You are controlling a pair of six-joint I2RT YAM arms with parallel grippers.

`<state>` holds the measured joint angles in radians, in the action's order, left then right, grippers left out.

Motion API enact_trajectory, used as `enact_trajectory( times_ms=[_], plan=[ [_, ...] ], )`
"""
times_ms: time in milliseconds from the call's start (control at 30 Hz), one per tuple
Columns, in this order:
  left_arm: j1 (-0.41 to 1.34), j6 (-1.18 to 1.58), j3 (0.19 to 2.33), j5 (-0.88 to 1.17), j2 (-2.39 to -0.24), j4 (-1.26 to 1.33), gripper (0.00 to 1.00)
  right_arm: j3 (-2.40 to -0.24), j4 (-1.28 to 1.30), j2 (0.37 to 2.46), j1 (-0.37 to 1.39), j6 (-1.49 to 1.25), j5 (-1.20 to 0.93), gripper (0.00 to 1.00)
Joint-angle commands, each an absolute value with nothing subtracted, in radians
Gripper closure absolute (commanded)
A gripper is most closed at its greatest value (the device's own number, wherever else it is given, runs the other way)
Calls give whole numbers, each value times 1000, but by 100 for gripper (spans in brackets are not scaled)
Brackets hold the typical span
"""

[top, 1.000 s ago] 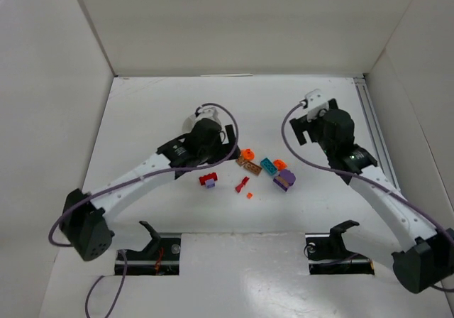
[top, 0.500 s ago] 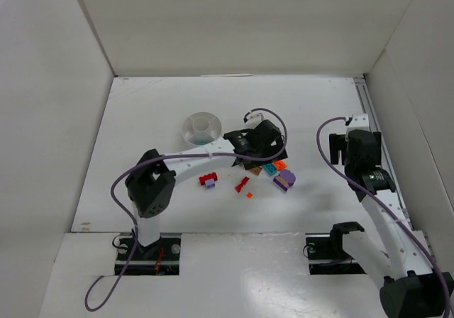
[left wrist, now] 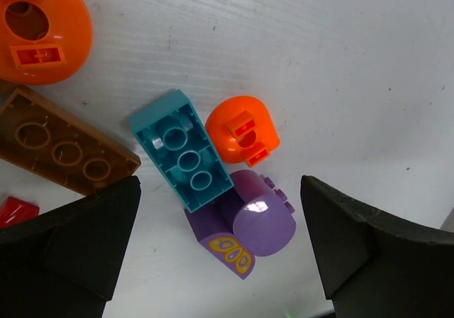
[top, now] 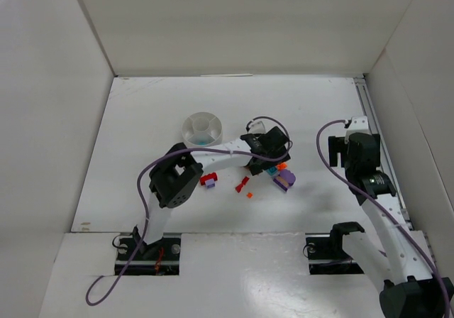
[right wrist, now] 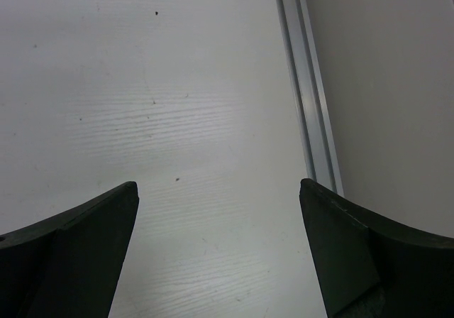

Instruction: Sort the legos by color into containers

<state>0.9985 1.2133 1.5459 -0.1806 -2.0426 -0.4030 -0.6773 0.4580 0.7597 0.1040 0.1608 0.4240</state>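
My left gripper (left wrist: 220,183) hangs spread over the teal brick (left wrist: 183,160) at the middle of the table (top: 142,190) (the purple piece (left wrist: 259,226) touches it), so closing could pinch both and mix colors in the dish (top: 186,126) nearer the far edge.

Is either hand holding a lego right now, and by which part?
Nothing is held. The left hand hangs open over the teal brick and purple piece; the right hand is open over the table.

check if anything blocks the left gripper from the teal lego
Nothing visible does: the open left gripper hangs over the teal lego. A purple piece abuts one end; an orange piece crowds its side.
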Motion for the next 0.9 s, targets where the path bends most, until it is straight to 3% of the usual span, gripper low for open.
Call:
enact_trajectory(
  times_ms=[0,867],
  plan=[
    [997,1236,1609,-230,-2055,-413,7,-675,414,744,100,161,417,1],
    [953,1269,1614,-262,-2126,-475,38,-657,414,706,91,170,426,1]
  ],
)
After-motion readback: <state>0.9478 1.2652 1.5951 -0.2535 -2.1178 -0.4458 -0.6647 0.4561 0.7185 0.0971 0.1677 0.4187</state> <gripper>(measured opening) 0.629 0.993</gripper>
